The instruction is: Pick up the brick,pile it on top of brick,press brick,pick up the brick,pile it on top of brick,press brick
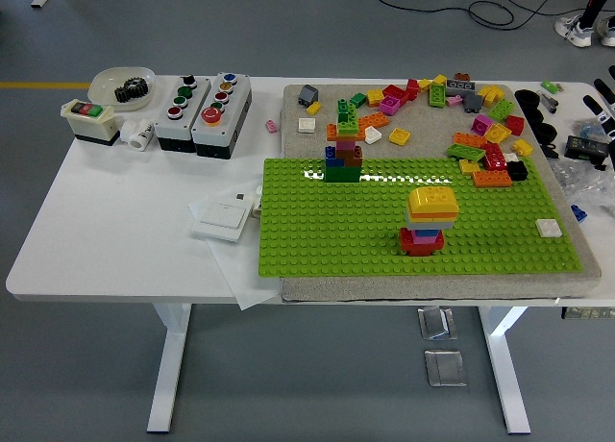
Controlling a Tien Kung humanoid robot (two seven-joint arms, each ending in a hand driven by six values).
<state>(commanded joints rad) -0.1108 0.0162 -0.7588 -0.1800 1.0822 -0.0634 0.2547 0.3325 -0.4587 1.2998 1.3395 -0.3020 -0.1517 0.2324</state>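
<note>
A: What do we see of the robot's hands?

B: Only the right hand, at the right edge of the picture over the far right of the table. A few fingers with black tips show there; we cannot tell whether they are spread or curled, and they hold nothing that we can make out. We see no left hand.

A: And the bricks?

B: We count two stacks on the green baseplate. The taller stack stands at the plate's far edge, left of centre, on a dark green base with blue, brown, pink, orange and green pieces above. The shorter stack stands right of centre, with a red base, a blue and a pale layer, and a wide yellow brick on top. One white brick lies alone near the plate's right edge.

A: The loose ones?

B: A scatter of loose bricks lies on the grey mat beyond the plate, too many and too overlapped for us to count surely.

A: Anything else?

B: At the far left we count two push-button boxes, one switch box and one white bowl holding a black gear. One white wall switch lies on paper just left of the plate.
</note>
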